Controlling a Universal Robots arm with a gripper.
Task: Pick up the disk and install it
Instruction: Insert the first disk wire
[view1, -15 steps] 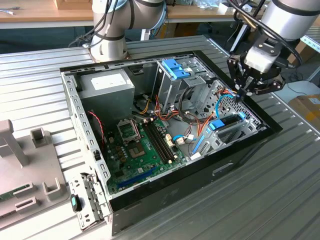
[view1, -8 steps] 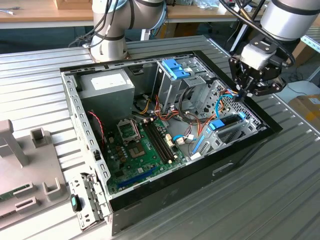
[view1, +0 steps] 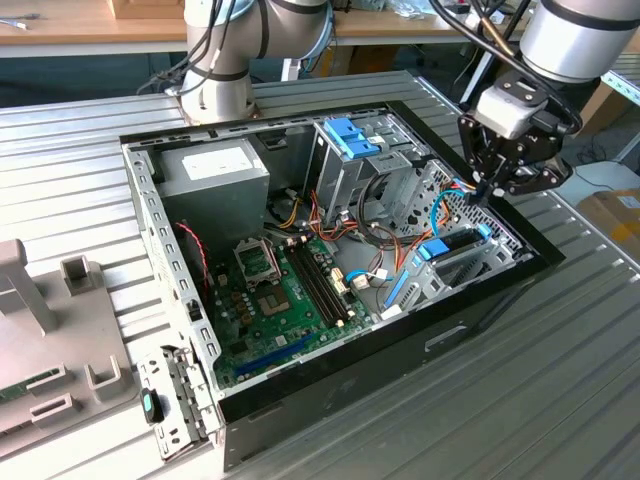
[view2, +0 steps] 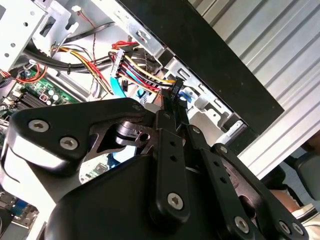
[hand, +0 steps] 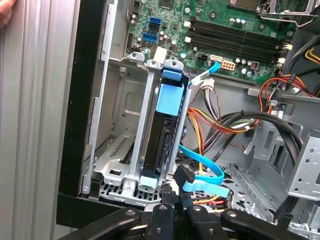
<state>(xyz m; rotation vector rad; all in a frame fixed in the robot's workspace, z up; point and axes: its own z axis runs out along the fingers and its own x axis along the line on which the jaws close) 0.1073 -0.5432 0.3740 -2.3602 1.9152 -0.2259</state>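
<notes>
From the exterior view, the open computer case lies on the ribbed metal table, and the gripper hangs over the case's corner on the exterior view's right, right by the cables. The disk in its blue carrier sits in the bay just below it. In the second wrist view the gripper has its fingers pinched on a black cable connector. In the first wrist view the disk stands slotted in the silver drive cage, with a blue data cable beside it.
</notes>
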